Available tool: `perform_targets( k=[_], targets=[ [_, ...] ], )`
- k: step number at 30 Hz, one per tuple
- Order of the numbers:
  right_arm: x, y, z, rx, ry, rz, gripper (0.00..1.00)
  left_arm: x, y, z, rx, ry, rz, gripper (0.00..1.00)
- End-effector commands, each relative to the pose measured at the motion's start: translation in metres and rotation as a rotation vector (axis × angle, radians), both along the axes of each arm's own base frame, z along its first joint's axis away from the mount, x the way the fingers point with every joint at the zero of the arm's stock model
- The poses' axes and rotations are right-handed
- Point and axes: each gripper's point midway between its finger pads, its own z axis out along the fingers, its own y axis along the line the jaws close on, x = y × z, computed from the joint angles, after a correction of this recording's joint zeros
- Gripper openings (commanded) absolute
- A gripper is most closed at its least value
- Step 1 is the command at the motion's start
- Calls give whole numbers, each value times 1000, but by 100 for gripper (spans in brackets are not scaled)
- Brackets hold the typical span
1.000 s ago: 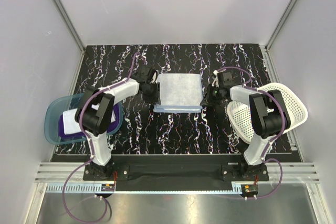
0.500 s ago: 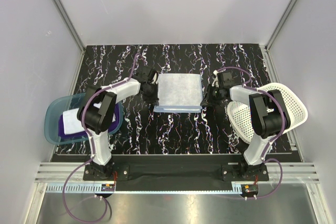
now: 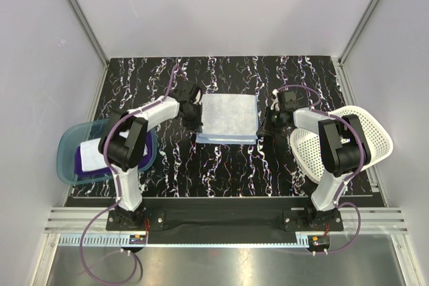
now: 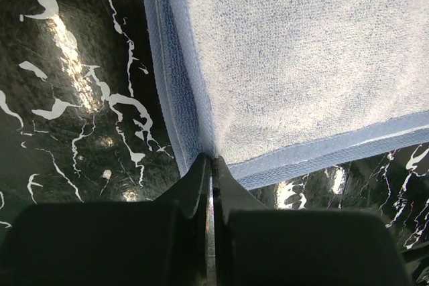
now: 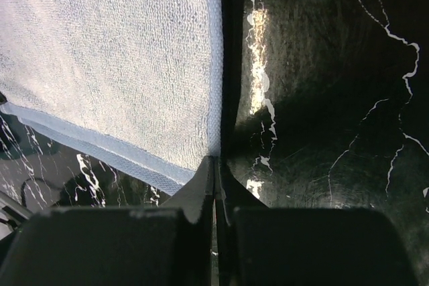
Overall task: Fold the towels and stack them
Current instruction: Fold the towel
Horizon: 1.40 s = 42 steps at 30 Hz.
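Note:
A light blue towel (image 3: 229, 117) lies folded flat on the black marbled table (image 3: 221, 165), mid-table. My left gripper (image 3: 198, 126) is shut on its near left corner, where the upper layer puckers into the jaws (image 4: 213, 160). My right gripper (image 3: 261, 128) is shut on its near right corner (image 5: 215, 160). The towel fills the upper part of the left wrist view (image 4: 301, 51) and the upper left of the right wrist view (image 5: 114, 51). A deep purple towel (image 3: 84, 164) and a white towel (image 3: 94, 150) lie stacked in the teal tub.
The translucent teal tub (image 3: 66, 144) stands at the table's left edge. The white perforated basket (image 3: 375, 140) lies tipped at the right edge, beside the right arm. Grey walls close in the back and both sides.
The left gripper has shifted slightly toward the far side along the towel's left edge. The right gripper and the towel have barely moved.

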Motion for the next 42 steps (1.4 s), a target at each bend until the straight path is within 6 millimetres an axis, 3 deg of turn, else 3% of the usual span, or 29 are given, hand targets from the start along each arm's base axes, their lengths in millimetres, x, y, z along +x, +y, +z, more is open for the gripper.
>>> perform_targets(
  k=[1,9,17,21,23,29,35,42],
  targets=[
    [12,7,31,27,-65,14,0,13,-4,27,-4,-62,6,0],
    [12,7,44,25,-63,14,0,8,0,35,14,-51,7,0],
    [4,16,62,72,-58,26,0,1,-3,55,-10,-20,-4,0],
    [0,5,44,7,-43,-36,10,-7,-4,40,-6,33,-30,0],
    [-2,6,37,5,-25,-33,21,-8,-3,31,-1,34,-30,0],
    [-1,13,21,-42,-18,-17,35,-16,6,16,24,34,-16,0],
    [-13,16,0,-92,40,-46,34,-15,8,12,34,34,-14,0],
    [-20,22,-5,-100,48,-34,23,-15,8,11,37,32,-11,0]
  ],
)
